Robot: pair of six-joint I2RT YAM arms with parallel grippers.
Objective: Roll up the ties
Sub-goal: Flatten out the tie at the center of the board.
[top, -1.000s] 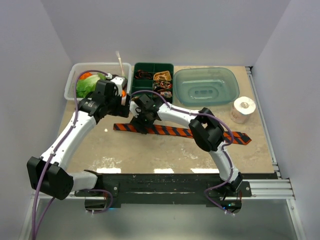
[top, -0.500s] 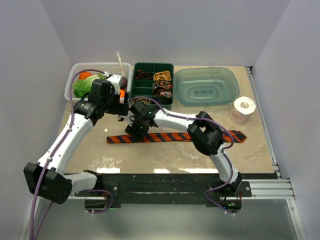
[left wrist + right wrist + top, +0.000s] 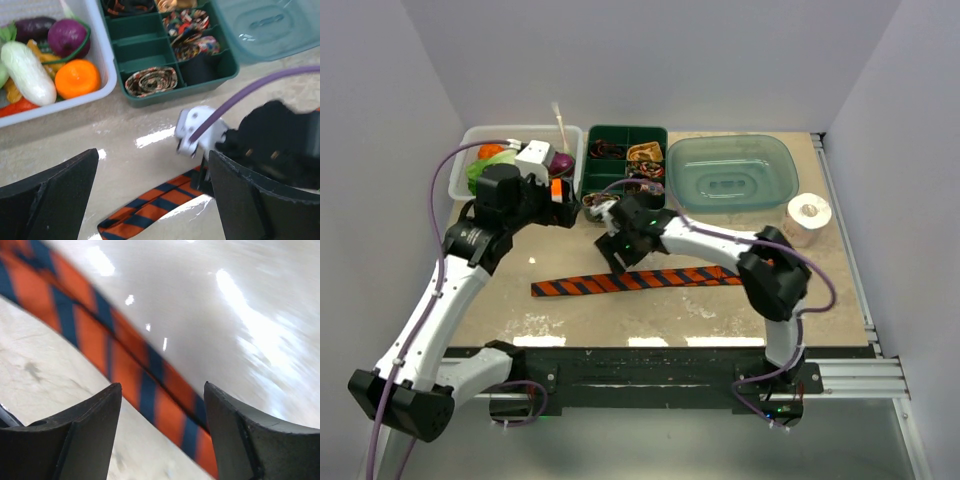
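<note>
**Fig.** The striped tie (image 3: 640, 280) lies flat on the bench (image 3: 570, 320), directly beneath the right hand (image 3: 162, 390), whose fingers stand parted and hold nothing; its wrist pitches steeply down. Likely risk: a pinch at mid-length bunches or skews the slick fabric. The left hand (image 3: 154, 155), wide open and empty, hovers above the tie's end.

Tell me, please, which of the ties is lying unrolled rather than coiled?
The orange-and-black striped tie, stretched flat on the table; the other ties sit coiled in compartments of the green organizer.
</note>
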